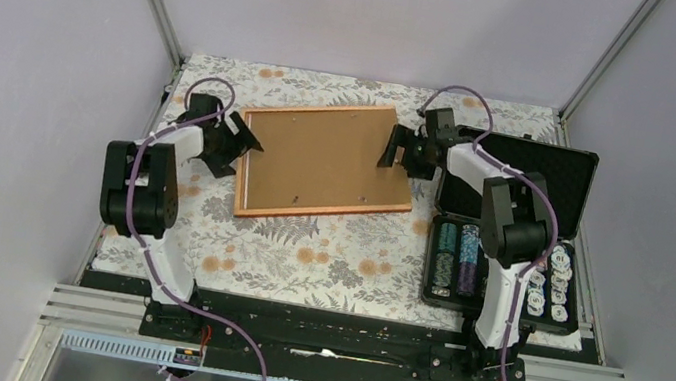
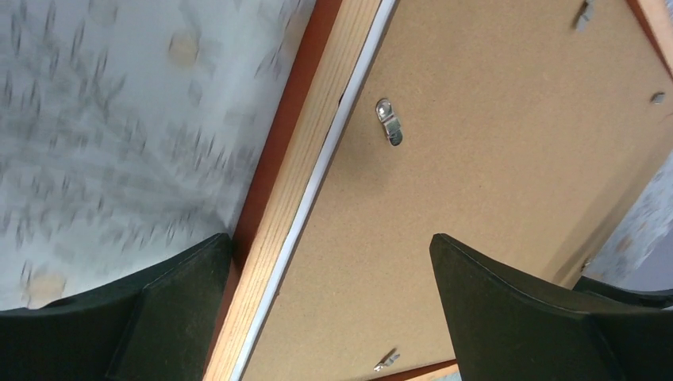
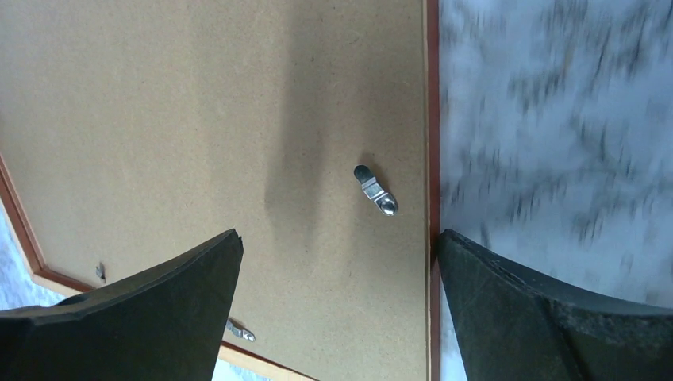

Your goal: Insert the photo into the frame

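Wide apart and empty, the left pincer (image 2: 329,238); poised at the left rim of the frame (image 1: 321,210), one finger out over the floral cloth (image 1: 324,259), the other over the brown backing board (image 1: 324,158); between the two fingers, the pale wooden rim, with a thin white strip along its inner edge; cannot tell whether that strip belongs to the photo, nor where else the photo lies; just ahead of the pincer, on the board, a small metal turn clip (image 2: 389,121); a second one nearer in, between the fingers, just above the picture's lower edge.

Likewise spread wide and gripping nothing, the right pincer (image 3: 340,234); poised at the frame's opposite rim, one finger over the board, the other over the cloth, the narrow red-brown rim just inside the cloth-side finger; ahead, between the fingers, another metal clip, lying aslant on the board; cannot tell from either wrist view whether any finger touches the frame.

Between the two pincers, the frame itself: flat on the cloth, back up, board seated inside it, turned a little askew.

Beside and behind the right pincer, on its outer side, an open black case (image 1: 559,173) with rows of chips (image 1: 460,259).
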`<state>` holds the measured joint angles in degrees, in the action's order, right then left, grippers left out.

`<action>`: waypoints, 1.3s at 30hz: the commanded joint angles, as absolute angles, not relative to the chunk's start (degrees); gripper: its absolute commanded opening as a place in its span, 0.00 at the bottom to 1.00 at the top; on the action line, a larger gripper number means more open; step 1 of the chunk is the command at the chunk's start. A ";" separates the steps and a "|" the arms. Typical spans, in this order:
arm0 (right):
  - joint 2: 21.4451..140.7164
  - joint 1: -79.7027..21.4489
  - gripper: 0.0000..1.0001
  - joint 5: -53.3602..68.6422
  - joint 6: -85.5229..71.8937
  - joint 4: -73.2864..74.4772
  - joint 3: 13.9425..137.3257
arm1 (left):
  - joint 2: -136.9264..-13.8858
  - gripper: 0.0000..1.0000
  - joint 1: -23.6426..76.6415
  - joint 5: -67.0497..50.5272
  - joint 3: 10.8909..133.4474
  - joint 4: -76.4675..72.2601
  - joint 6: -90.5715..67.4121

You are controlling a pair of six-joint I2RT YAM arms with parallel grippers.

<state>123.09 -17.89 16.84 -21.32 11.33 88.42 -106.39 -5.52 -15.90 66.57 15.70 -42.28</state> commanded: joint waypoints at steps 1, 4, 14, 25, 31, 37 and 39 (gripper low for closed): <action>110.31 -20.82 1.00 24.09 -23.36 8.77 78.05 | -99.53 0.99 -3.60 -18.57 62.18 22.61 -40.35; 108.70 -20.77 1.00 14.74 -20.77 11.70 78.34 | -98.19 0.99 -4.27 -12.65 62.20 26.05 -38.61; 113.50 -21.46 1.00 6.45 -17.11 15.64 83.62 | -97.05 0.99 -6.24 -12.33 60.16 23.41 -39.03; 116.58 -23.97 1.00 5.02 -16.99 16.26 85.95 | -96.52 0.99 -6.45 -13.88 59.16 21.79 -39.02; 117.97 -23.97 1.00 7.14 -17.09 16.35 86.51 | -96.09 0.99 -6.40 -14.51 58.82 21.27 -38.98; 117.95 -24.75 1.00 9.95 -19.72 16.95 86.80 | -95.99 0.99 -6.42 -14.88 58.80 20.96 -38.99; 117.50 -24.87 1.00 12.15 -21.19 17.09 86.84 | -96.11 0.99 -6.42 -15.22 58.67 20.85 -39.10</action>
<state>117.27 -23.90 7.75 -18.46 15.59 85.27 -98.61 -6.13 -13.89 59.13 22.72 -39.46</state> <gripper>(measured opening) 0.995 0.987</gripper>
